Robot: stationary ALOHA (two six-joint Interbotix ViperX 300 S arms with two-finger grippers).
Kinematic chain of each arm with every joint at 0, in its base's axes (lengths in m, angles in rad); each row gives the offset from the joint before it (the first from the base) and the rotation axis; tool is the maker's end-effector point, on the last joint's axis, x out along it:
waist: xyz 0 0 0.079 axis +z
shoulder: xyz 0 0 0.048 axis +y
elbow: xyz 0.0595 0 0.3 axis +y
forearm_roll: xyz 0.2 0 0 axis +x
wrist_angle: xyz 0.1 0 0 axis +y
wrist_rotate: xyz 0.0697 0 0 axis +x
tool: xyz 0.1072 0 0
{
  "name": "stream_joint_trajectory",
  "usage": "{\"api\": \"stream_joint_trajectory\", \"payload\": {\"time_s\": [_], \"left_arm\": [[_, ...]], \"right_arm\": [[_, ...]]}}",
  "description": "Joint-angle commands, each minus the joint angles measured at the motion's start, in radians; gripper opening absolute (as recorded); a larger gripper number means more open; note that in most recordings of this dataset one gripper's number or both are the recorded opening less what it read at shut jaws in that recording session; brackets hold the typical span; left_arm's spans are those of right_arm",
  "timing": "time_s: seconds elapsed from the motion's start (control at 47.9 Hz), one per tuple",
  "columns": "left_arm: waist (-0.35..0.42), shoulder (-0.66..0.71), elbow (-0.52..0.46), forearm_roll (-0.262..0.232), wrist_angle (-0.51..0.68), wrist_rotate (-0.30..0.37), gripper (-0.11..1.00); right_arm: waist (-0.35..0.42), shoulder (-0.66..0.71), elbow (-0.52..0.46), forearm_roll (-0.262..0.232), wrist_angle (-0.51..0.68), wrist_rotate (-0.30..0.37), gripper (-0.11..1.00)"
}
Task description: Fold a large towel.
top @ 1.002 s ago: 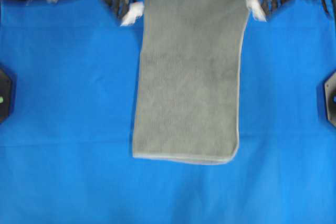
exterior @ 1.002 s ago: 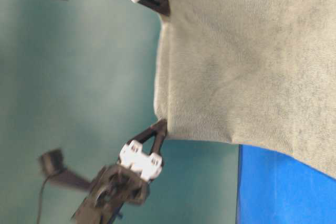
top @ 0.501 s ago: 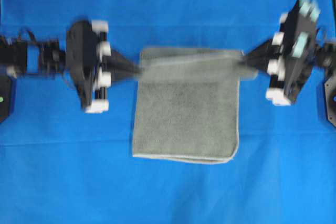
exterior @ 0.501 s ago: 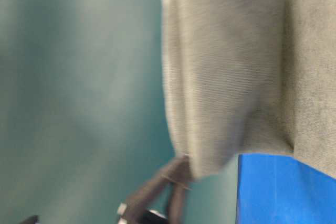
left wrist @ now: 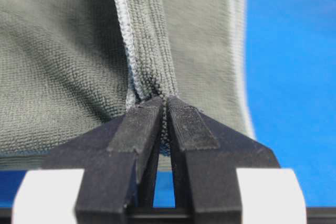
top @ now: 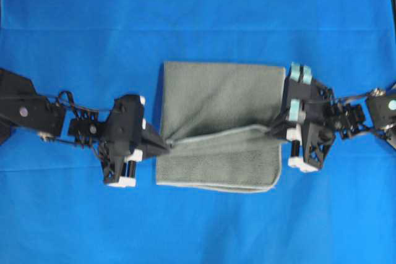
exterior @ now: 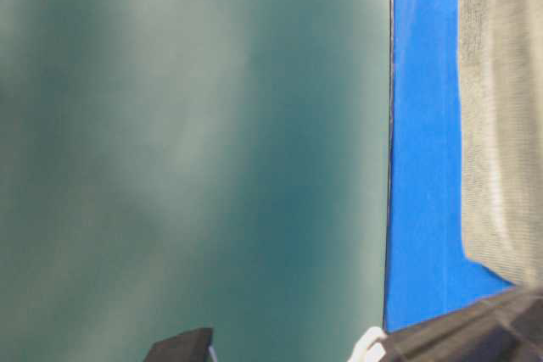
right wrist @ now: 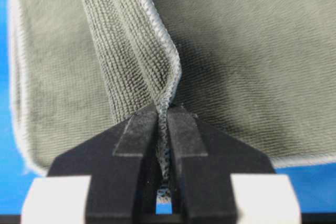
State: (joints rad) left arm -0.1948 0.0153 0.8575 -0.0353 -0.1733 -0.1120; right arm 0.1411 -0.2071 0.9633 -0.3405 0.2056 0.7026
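Observation:
The grey-green towel (top: 216, 100) lies folded in the middle of the blue cloth, its hemmed upper layer stretched across as a band (top: 223, 137) between both grippers. My left gripper (top: 166, 146) is shut on the towel's left end of that band; the wrist view shows the hem (left wrist: 137, 74) pinched between its black fingers (left wrist: 139, 124). At the right end of the band my right gripper (top: 275, 129) is shut on the towel, the edge (right wrist: 165, 85) clamped between its fingers (right wrist: 184, 129). The lower layer's rounded corner (top: 272, 183) rests flat. In the table-level view a strip of towel (exterior: 501, 116) shows.
The blue cloth (top: 198, 17) covers the whole table. Both arms reach in low from the left (top: 31, 112) and right (top: 371, 112) sides. A teal wall (exterior: 187, 142) fills the table-level view.
Both grippers have carried the towel's held edge from the far side toward the near side, lowering it over the lower layer. The folded band now lies nearer the front hem.

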Motion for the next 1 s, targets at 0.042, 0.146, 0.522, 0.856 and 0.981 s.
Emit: {"api": "stream_joint_trajectory", "payload": {"time_s": [0.042, 0.146, 0.522, 0.856, 0.981], "left_arm": [[-0.029, -0.002, -0.014, 0.002, 0.003, -0.003, 0.03], [-0.028, 0.005, -0.026, 0.000, 0.006, -0.006, 0.03], [-0.035, -0.011, -0.031, 0.002, 0.037, -0.018, 0.37], [-0.098, -0.187, -0.061, 0.002, 0.195, -0.025, 0.69], [-0.098, -0.285, -0.066, 0.003, 0.250, -0.012, 0.64]], "right_arm": [[0.008, 0.002, 0.003, 0.005, 0.003, 0.020, 0.02], [0.008, 0.003, 0.000, 0.005, 0.002, 0.025, 0.02], [0.072, 0.038, -0.061, 0.003, -0.005, 0.028, 0.57], [0.224, -0.049, -0.204, 0.003, 0.161, 0.025, 0.60], [0.258, -0.121, -0.256, -0.015, 0.259, 0.015, 0.60]]}}
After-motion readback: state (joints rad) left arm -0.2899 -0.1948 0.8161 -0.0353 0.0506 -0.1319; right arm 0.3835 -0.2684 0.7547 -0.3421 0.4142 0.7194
